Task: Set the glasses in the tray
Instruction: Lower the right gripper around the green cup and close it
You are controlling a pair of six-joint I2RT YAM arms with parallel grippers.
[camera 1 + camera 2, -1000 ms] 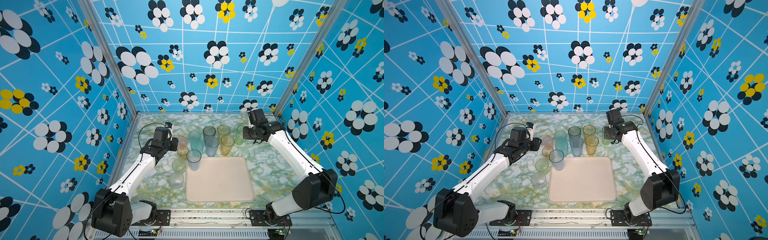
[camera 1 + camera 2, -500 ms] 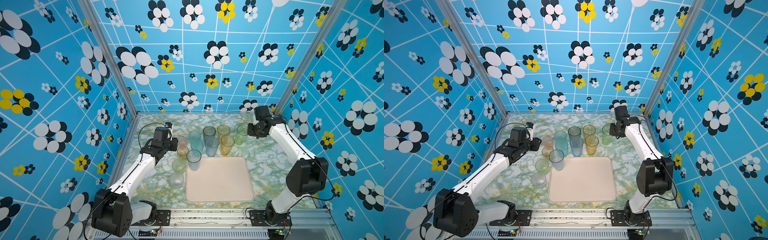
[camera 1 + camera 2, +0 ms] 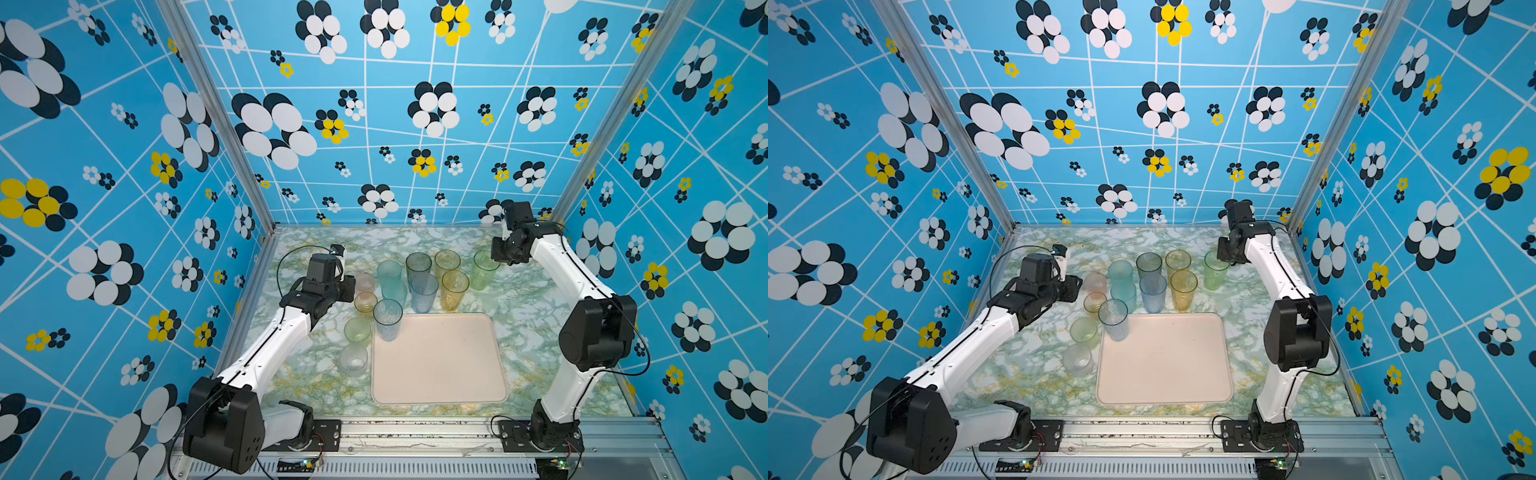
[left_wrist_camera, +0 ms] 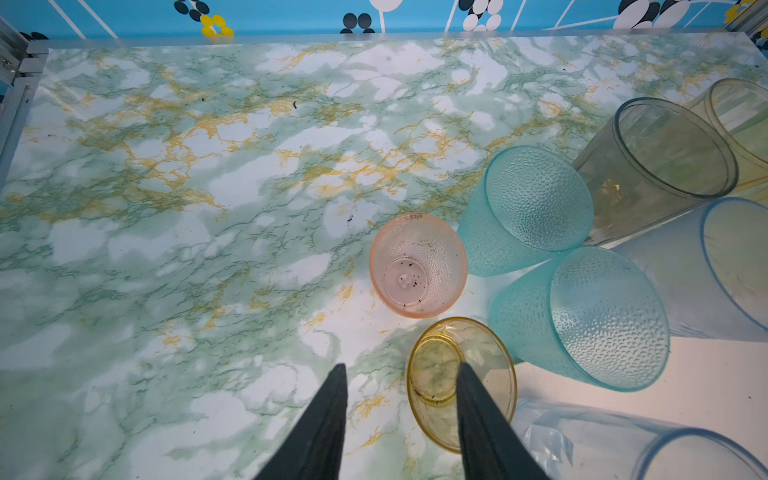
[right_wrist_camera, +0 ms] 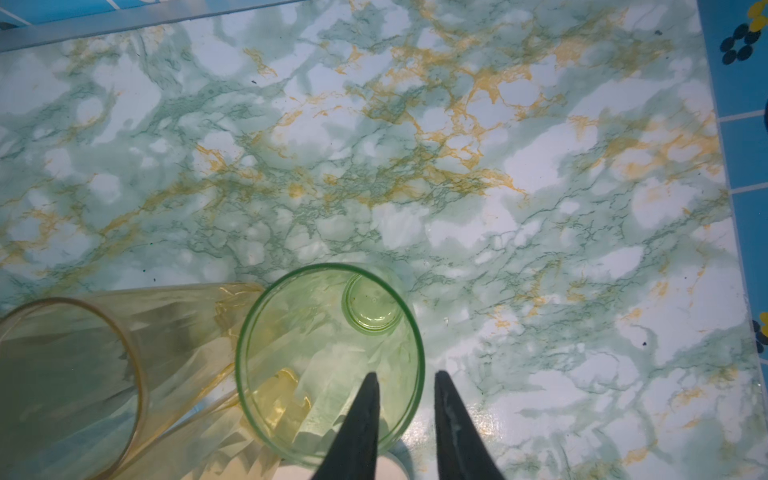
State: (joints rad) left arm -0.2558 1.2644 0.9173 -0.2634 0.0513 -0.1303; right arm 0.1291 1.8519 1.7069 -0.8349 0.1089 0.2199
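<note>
The tray (image 3: 440, 361) lies almost wholly bare in the lower middle of both top views. The glasses (image 3: 422, 291) stand upright on the table (image 3: 536, 320), bunched along the tray's upper edge and down its left side, so each will likely have to be lifted out singly. One tall blue glass (image 3: 387, 320) stands at the tray's upper-left corner; whether its base is on the tray I cannot tell.

The tall green glass (image 5: 307, 353) is at the right end of the bunch with open table beyond it, which makes it the easy pick for the right tool (image 5: 405, 376). That tool's jaws stand narrowly apart astride the rim, one finger inside and one outside, and by my reading they are not yet pinching the wall.

The left tool (image 4: 401, 370) hangs about half open at the short amber glass (image 4: 432, 365). One finger is over the glass's mouth and the other over bare table, and it holds nothing.
</note>
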